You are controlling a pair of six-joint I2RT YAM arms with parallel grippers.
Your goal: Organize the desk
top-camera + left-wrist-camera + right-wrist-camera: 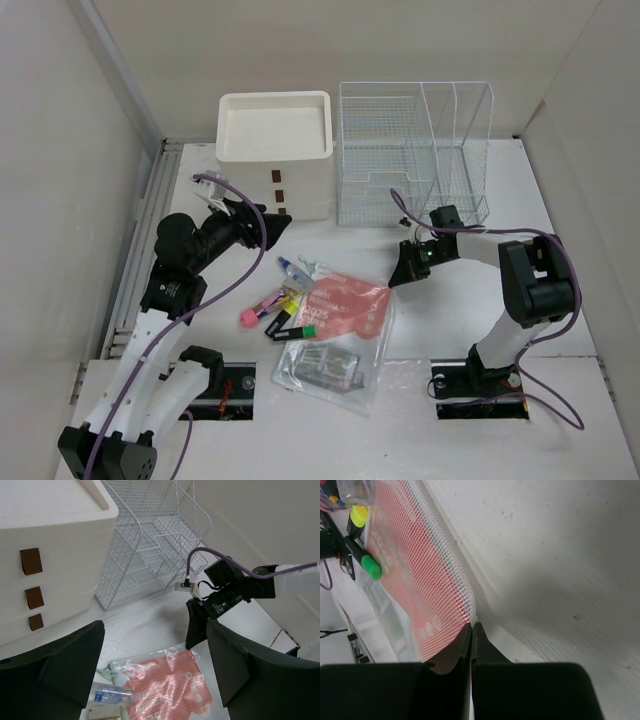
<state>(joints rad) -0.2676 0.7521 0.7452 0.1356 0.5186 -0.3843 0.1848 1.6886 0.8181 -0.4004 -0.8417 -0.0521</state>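
The white drawer unit (300,170) stands at the back of the desk (450,320), boxy and matte, with a shallow square tray moulded into its top and three small brown tab handles down its front. Just beside it on the right is the white wire-mesh rack (410,150), a thin grid with upright dividers and stepped shelves.

In the middle of the tabletop lies a flat red mesh pouch (345,310) with a white bound edge. Its near end is crinkled clear plastic and holds a clear boxy item I cannot identify. Loose against the pouch's left side are a pink-capped marker (246,318), a yellow highlighter (285,305), a green-capped black marker (283,331) and a small clear bottle (293,270).

The right gripper (405,268) has its black fingers pressed together on the pouch's rounded corner. The left gripper (155,645) hangs above the desk in front of the drawers, fingers spread wide, nothing between them.
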